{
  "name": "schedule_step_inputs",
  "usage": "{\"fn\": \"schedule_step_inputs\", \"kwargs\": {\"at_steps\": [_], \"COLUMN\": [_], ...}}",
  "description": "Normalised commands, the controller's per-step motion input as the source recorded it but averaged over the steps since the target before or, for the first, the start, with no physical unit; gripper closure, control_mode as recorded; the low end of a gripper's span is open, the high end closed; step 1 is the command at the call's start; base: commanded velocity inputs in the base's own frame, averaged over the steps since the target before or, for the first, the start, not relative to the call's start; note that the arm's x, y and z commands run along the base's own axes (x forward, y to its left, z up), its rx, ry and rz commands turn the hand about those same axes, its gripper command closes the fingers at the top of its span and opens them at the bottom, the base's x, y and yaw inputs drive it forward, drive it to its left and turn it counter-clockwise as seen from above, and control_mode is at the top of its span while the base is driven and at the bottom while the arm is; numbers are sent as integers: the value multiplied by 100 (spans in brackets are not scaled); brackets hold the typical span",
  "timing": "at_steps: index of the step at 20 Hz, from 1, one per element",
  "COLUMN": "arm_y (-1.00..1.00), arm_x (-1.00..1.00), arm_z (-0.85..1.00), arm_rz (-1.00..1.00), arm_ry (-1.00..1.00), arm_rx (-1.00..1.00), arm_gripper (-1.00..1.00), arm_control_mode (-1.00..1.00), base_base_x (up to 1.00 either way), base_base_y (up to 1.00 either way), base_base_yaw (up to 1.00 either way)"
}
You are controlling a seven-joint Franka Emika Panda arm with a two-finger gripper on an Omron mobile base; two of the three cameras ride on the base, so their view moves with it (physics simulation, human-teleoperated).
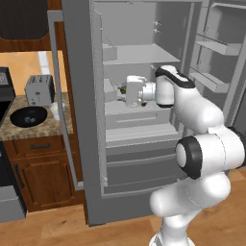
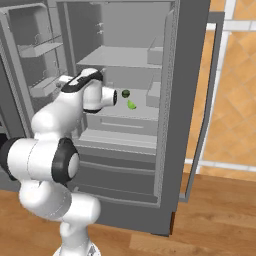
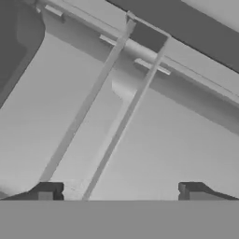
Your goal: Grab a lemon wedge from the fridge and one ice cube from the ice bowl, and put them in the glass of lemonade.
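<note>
The fridge stands with both doors swung open, and my arm reaches in at the middle shelf. On that shelf lies the small yellow-green lemon wedge, just right of my hand, below a darker green round fruit. In the hand view my gripper is open, its two dark fingertips far apart, with nothing between them but grey shelf. The black ice bowl sits on the counter to the left. Beside it is the pale glass of lemonade.
A silver toaster stands behind the bowl on the speckled counter. The open left door with its long handle hangs between counter and fridge interior. The right door's shelves flank my arm. Drawers lie below.
</note>
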Motion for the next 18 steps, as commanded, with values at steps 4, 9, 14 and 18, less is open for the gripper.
{"fn": "schedule_step_inputs", "kwargs": {"at_steps": [4,9,14,18], "arm_y": [-100,-68,-34,-29], "arm_x": [-100,-90,-71,-46], "arm_z": [49,36,-3,-19], "arm_rz": [-13,-36,-50,-50], "arm_ry": [-38,-21,2,35], "arm_rx": [-18,-44,-58,-51], "arm_gripper": [-100,-100,-100,-100], "arm_control_mode": [-100,-100,-100,-100], "base_base_x": [0,0,0,0], "base_base_y": [0,0,0,0], "base_base_yaw": [0,0,0,0]}}
